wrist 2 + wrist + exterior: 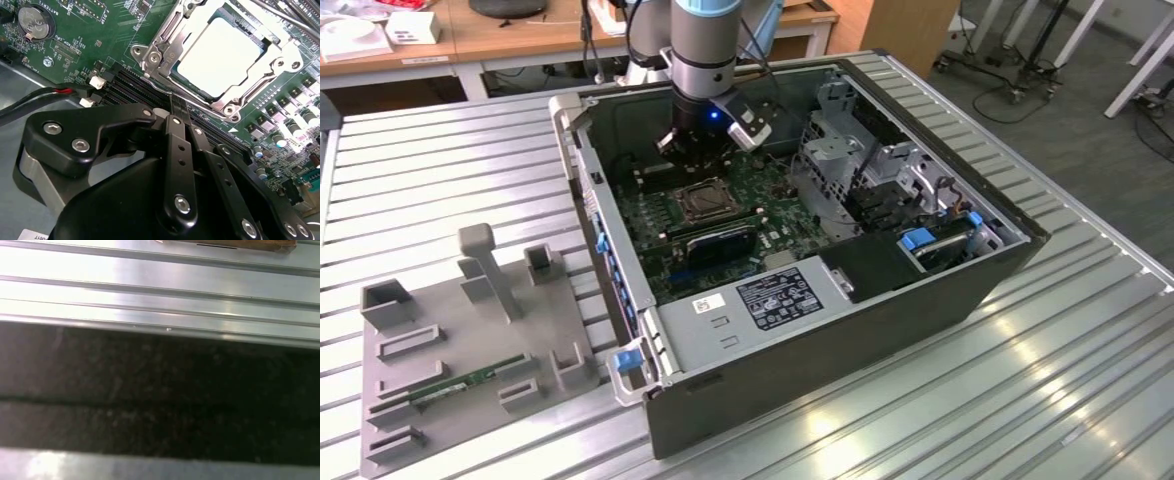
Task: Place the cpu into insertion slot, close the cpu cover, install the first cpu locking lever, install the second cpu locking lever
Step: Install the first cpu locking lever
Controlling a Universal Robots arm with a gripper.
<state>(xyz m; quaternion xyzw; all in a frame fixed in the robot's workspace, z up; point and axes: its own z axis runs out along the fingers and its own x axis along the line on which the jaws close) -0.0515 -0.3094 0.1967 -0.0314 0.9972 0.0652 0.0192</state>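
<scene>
White label [774,297] on power supply [734,342], print not legible

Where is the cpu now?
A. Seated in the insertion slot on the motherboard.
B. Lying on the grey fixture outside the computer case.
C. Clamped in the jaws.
A: in the second wrist view the cpu lies flat inside the insertion slot.

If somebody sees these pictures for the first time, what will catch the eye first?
The open computer case lying on the ribbed metal table stands out first in the exterior view, with the robot arm reaching down into it. In the second wrist view, the pale chip shines inside the square silver cover, and the shut black pincer points at a corner of that cover.
</scene>
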